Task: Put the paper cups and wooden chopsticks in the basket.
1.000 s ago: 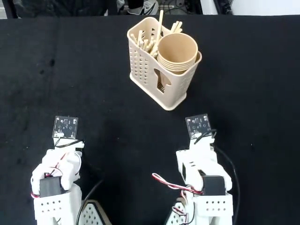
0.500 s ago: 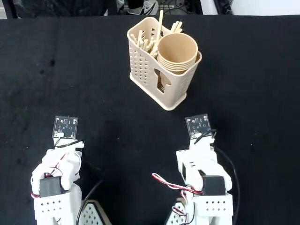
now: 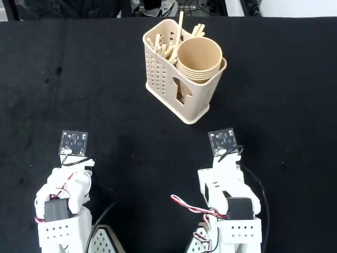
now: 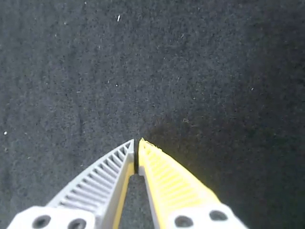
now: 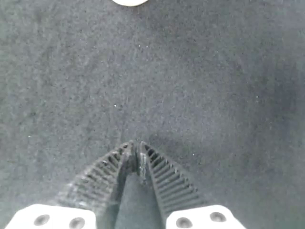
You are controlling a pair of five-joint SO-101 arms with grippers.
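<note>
Nothing has shifted since the earlier frames. The left fingers [image 4: 164, 174] and right fingers [image 5: 164, 179] are pressed closed and empty over the black bench [image 3: 79, 79]. Well ahead of them, the basket [image 3: 163, 79] holds stacked paper cups [image 3: 199, 55] beside wooden chopsticks [image 3: 180, 26].

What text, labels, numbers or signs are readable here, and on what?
No readable text in any view.
basket, paper cups, chopsticks: no print visible.
left arm's board, right arm's board: any marks are too small to read.
left tool, right tool: no markings.
</note>
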